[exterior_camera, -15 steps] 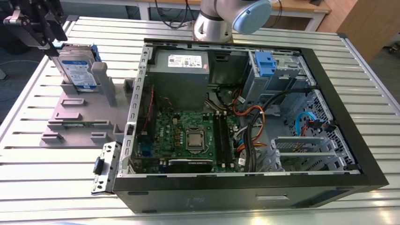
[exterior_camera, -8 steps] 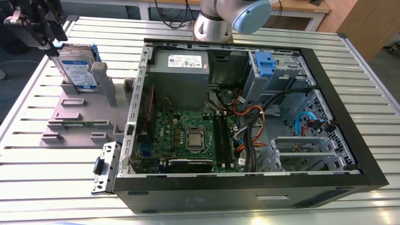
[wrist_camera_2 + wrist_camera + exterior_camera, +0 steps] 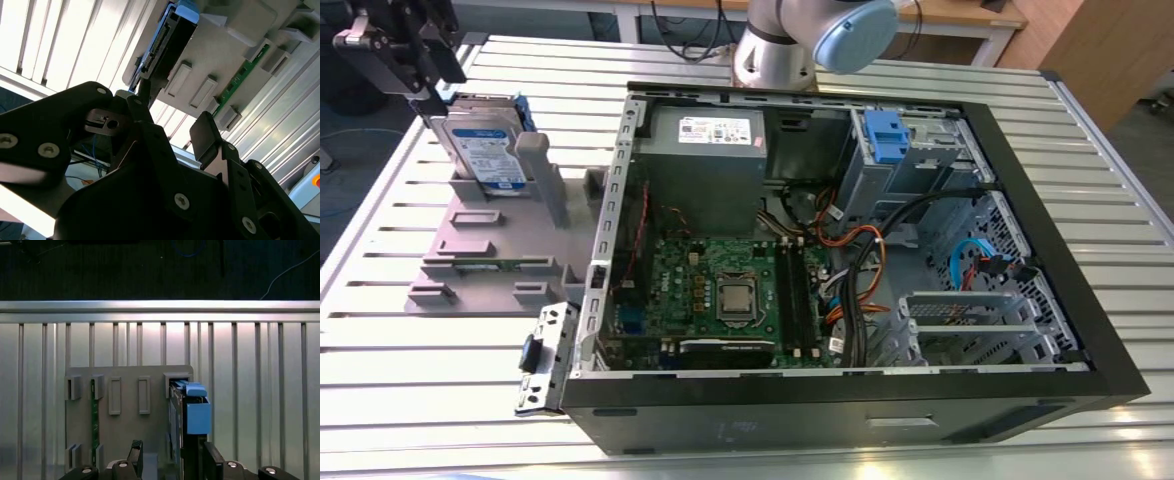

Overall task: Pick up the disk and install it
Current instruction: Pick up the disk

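Observation:
The disk [image 3: 486, 150] stands upright on its edge in the grey plastic stand [image 3: 494, 235] at the exterior view's left, white-and-blue label facing out, blue carrier around it. My gripper [image 3: 424, 72] hangs just above its top edge and does not touch it. In the first wrist view the disk [image 3: 192, 412] appears edge-on, with the gripper [image 3: 174, 454] open and straddling its line. In the second wrist view the fingers [image 3: 205, 131] stand apart with nothing between them, and the disk [image 3: 167, 40] lies beyond the tips.
An open computer case [image 3: 1014, 390] takes the middle of the slatted metal table [image 3: 1107, 160], with a grey power supply [image 3: 707, 150], a blue-tabbed drive cage [image 3: 887, 140] and a motherboard [image 3: 727, 295] inside. A green memory stick [image 3: 93, 415] sits in the stand. The arm's base [image 3: 781, 50] rises behind the case.

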Robot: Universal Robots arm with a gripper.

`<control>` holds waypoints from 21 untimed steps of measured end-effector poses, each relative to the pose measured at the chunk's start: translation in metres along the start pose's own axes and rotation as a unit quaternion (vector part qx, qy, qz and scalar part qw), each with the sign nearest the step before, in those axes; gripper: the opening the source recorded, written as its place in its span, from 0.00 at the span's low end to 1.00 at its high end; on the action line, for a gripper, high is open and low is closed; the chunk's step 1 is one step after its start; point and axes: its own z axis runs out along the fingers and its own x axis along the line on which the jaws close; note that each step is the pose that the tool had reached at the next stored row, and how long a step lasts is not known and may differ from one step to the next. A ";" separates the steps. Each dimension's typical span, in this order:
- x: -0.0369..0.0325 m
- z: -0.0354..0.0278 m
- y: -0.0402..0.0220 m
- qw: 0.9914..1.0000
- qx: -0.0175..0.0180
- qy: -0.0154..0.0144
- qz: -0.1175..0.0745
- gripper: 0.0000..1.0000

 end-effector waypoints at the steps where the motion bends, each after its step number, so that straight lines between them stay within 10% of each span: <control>1: -0.0006 0.0002 0.0006 1.000 0.000 0.000 0.000 0.59; 21: -0.0137 0.0096 0.0093 1.000 0.000 0.000 0.009 0.59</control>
